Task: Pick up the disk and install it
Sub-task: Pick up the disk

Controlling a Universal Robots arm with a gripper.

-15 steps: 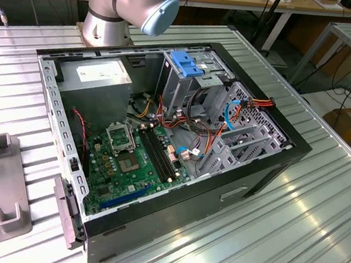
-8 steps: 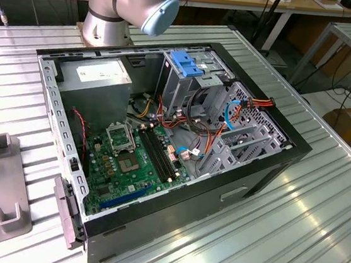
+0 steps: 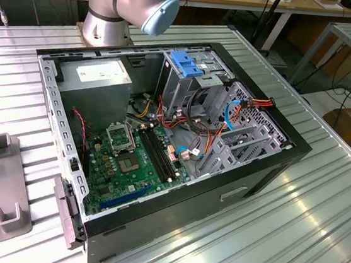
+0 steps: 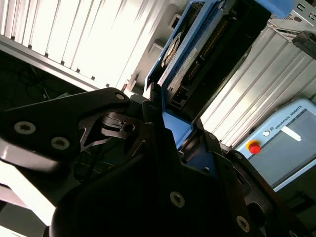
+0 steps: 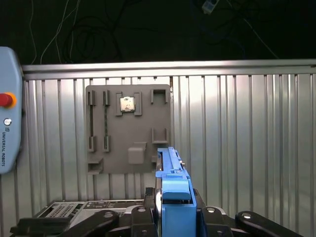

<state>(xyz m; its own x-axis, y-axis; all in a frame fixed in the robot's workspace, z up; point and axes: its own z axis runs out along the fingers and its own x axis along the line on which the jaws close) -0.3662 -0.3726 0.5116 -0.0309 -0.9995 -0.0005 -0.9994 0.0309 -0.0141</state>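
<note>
In the first wrist view, pincer (image 5: 175, 216) clamps disk (image 5: 172, 177).

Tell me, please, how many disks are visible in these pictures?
1. The disk is clamped in the gripper, seen edge-on in the first wrist view. Another may be hidden inside the blue-topped cage in the open computer case.

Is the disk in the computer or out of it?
Out: the claw grips the disk by its blue edge, above the ribbed table.
</note>
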